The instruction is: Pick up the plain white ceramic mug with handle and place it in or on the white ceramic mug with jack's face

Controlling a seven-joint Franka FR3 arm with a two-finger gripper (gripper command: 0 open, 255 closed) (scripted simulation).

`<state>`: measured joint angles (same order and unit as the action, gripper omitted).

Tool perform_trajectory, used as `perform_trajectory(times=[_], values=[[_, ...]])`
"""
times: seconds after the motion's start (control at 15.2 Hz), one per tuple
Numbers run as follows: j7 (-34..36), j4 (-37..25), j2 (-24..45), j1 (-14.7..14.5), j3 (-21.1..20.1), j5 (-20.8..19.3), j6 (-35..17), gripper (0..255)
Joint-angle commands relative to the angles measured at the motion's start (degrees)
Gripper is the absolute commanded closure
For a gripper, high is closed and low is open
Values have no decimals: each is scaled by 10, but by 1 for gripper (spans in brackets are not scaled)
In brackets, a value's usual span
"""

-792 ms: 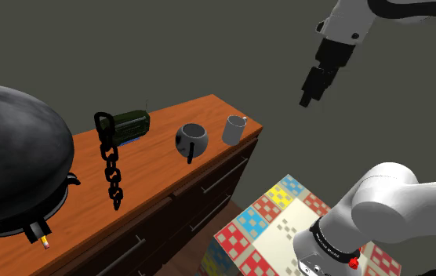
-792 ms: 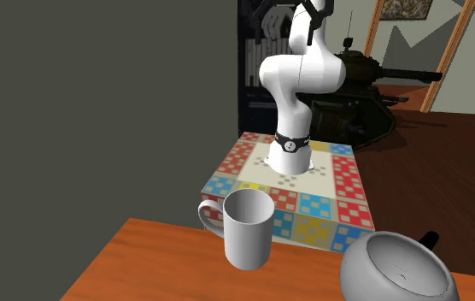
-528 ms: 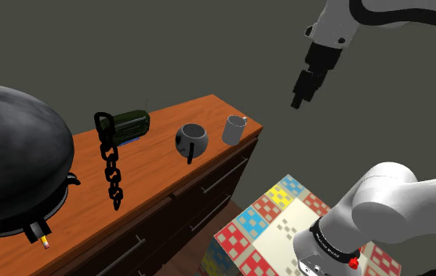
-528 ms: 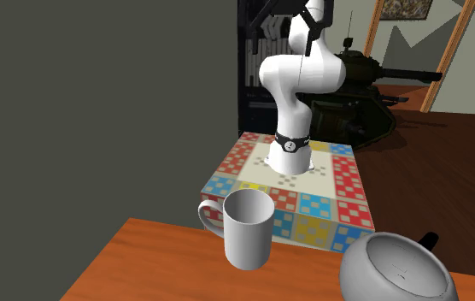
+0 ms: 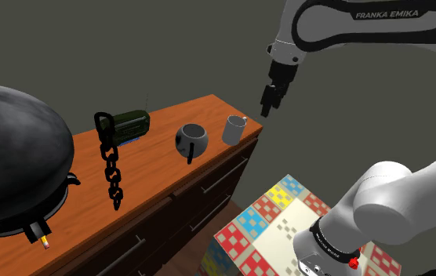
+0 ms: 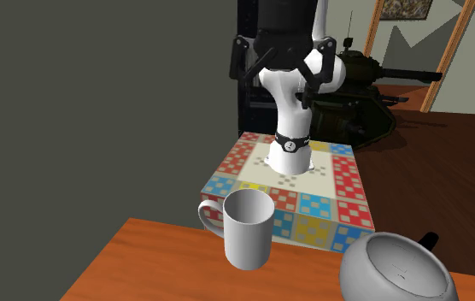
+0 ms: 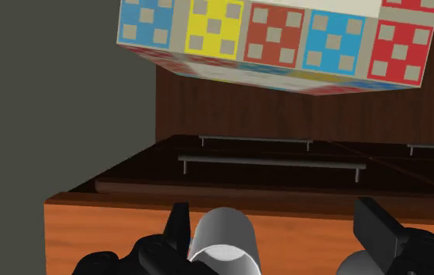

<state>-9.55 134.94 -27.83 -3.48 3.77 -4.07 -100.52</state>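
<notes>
The plain white mug [image 5: 233,129] stands upright near the dresser's [image 5: 155,159] end corner, just beside the round mug [image 5: 192,139]. The end effector [image 5: 269,100] hangs above that corner, fingers spread, empty.

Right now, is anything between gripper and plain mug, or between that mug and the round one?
Nothing visible: only air between gripper and plain mug, only bare dresser top between it and round mug.

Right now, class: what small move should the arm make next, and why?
Probably lower the open gripper toward the plain mug while shifting sideways: it hangs in the air, clear of the mug, and in the wrist view the mug sits close to one finger, not midway between them.
</notes>
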Motion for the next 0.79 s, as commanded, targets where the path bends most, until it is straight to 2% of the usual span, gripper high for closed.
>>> perform_trajectory(times=[0.0, 0.59, 0.73], values=[[-13, -7, 43, -4, 2, -3, -33, 0], [-57, -78, 238, -24, -5, -8, -139, 0], [-61, -81, 258, -25, -6, -9, -154, 0]])
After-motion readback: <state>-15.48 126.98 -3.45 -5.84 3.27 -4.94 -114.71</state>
